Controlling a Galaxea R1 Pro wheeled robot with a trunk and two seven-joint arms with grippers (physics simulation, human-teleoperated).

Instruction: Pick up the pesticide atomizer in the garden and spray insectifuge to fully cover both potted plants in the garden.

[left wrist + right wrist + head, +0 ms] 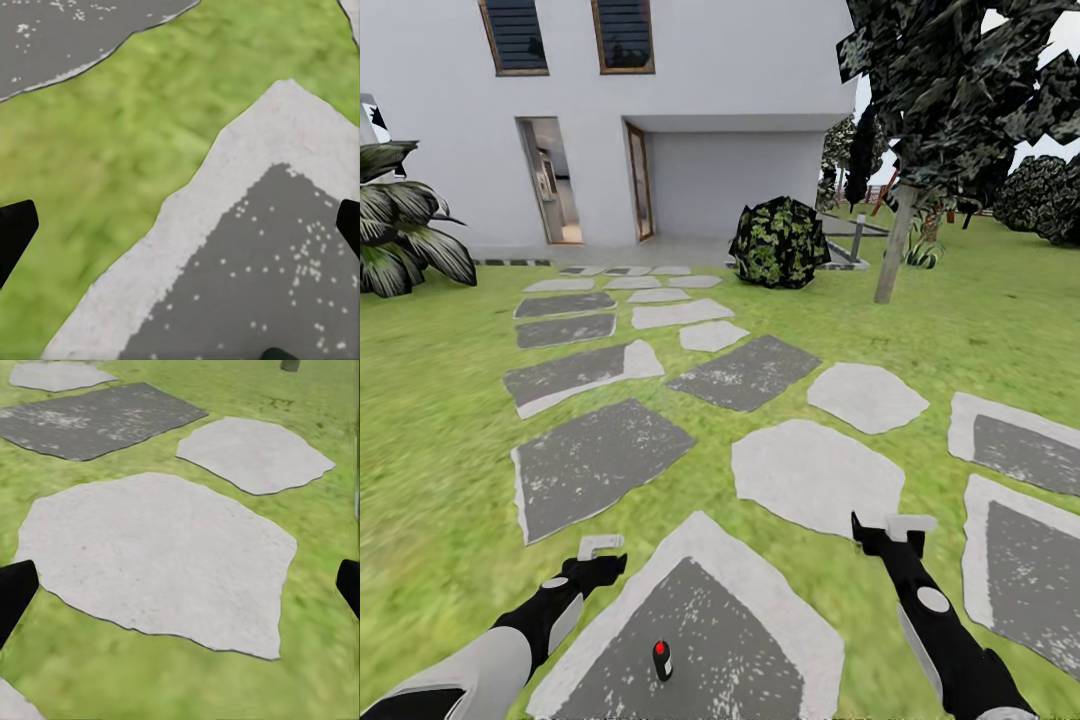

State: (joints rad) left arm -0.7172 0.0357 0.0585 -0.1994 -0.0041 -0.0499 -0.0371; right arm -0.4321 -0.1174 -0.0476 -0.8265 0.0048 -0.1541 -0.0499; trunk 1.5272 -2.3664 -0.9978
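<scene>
A white house stands at the far end of the lawn, with an open door at its left part. A path of grey and pale stepping stones goes from the house across the grass toward the robot. A tree with dark leaves stands at the right, and a round dark bush is beside the path near the house. A plant with long dark leaves is at the left edge.

The nearest stone is dark with a pale border. On it stands the atomizer, upright, small and dark with a red top, between the two arms.

The left tool hangs over the grass just beside this stone, its fingers spread wide, nothing between them. The right tool is over a pale stone, also released and empty.
</scene>
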